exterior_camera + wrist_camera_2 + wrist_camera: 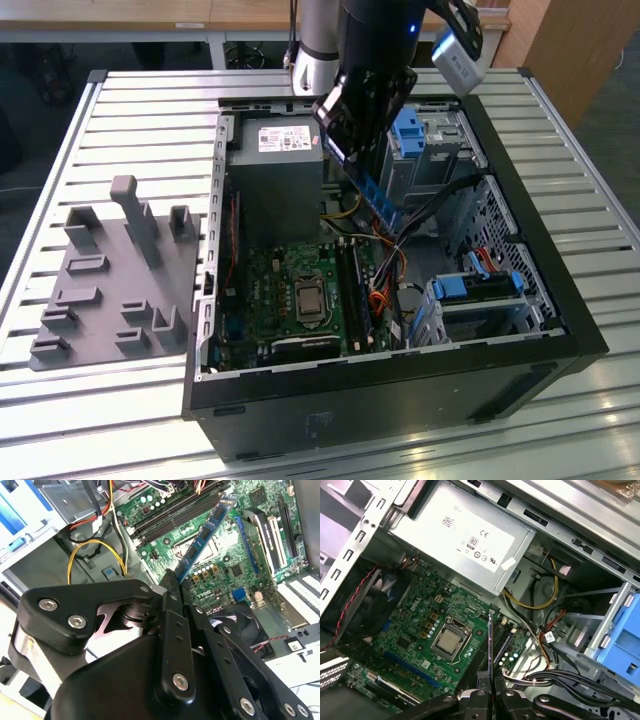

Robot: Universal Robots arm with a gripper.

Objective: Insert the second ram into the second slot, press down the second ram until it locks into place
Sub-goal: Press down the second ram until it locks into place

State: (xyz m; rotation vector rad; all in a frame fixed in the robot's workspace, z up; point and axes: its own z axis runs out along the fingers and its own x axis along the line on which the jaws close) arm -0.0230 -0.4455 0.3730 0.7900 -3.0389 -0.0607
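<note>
My gripper [362,130] hangs over the open computer case [520,330], shut on one end of the second ram [380,200]. The ram is a long blue stick with black chips, and it slopes down toward the motherboard [290,300] without touching it. In the second wrist view the ram [202,535] reaches out from the fingertips [169,582], and its far end is over the long black memory slots [170,515]. The first wrist view has the ram [490,640] edge-on above the slots [504,642], beside the processor socket [449,642].
A grey power supply [275,170] sits to the left of the gripper, with blue drive cages [412,130] and cable bundles [440,200] on the exterior view's right. A grey fixture plate [110,280] with upright pegs lies on the slatted table [130,120] at the exterior view's left.
</note>
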